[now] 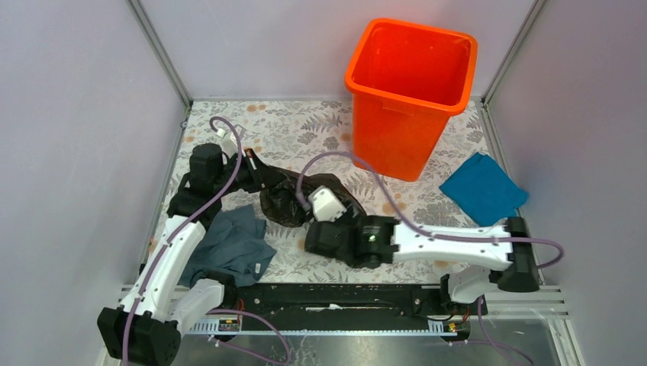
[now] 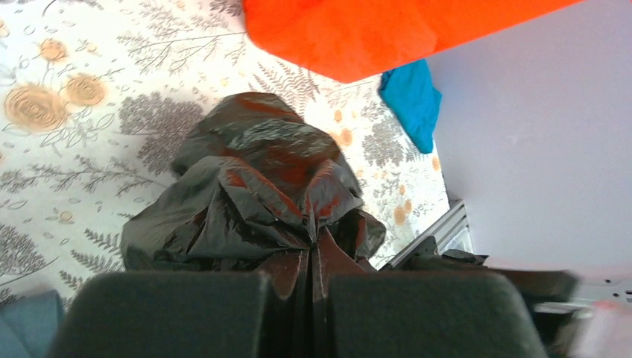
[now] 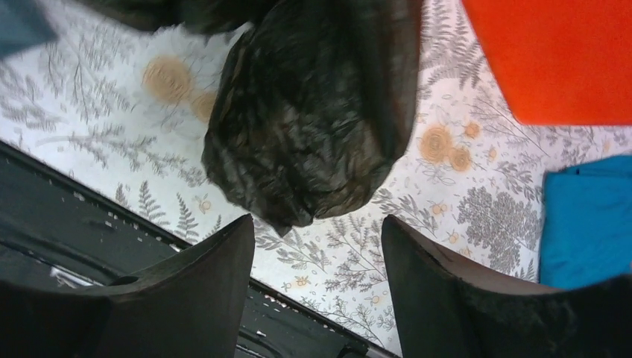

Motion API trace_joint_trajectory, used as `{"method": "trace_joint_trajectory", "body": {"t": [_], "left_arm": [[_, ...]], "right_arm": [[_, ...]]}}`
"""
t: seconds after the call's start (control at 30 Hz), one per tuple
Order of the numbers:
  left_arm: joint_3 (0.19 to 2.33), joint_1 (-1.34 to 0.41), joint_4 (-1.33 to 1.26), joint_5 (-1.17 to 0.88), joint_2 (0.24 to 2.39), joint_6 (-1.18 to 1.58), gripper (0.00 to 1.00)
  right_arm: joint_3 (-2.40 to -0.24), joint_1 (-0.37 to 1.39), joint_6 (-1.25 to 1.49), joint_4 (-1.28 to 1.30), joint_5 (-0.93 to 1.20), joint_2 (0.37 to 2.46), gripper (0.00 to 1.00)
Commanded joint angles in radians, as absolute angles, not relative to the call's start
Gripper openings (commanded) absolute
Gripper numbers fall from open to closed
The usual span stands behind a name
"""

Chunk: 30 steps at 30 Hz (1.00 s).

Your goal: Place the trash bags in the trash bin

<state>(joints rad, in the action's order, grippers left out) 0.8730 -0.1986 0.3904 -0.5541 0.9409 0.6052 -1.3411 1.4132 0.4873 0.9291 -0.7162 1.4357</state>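
Pinching trash bags w/ left claw; right claw spread nearby.

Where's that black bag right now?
In the top view the bag is mid-table, pinched by the left gripper, between the grey cloth and the bin.

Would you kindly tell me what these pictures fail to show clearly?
Top view: fingers of the right hand, hidden under its wrist.
Top view: floor of the trash bin, behind its near wall.
Left wrist view: how much trash bag the left hand pinches, hidden between its pads.
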Motion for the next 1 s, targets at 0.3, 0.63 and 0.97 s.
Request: {"method": "trace_joint_trajectory", "body": {"t": [0.3, 0.63, 0.97], "left_arm": [[0.849, -0.193, 0.248, -0.658, 0.895, 0.655, 0.0], [0.955, -0.193, 0.456, -0.454, 0.885, 0.454, 0.0], [1.014, -0.193, 0.598, -0.319, 0.827, 0.362, 0.79]], "right_arm": [[-1.129, 1.483, 0.448, 0.378, -0.719, 1.641, 0.96], [-1.274, 1.483, 0.529, 0.539, -1.113, 1.909, 0.08], [-1.185, 1.482, 0.468, 0.494, -0.753, 1.509, 0.0]]}}
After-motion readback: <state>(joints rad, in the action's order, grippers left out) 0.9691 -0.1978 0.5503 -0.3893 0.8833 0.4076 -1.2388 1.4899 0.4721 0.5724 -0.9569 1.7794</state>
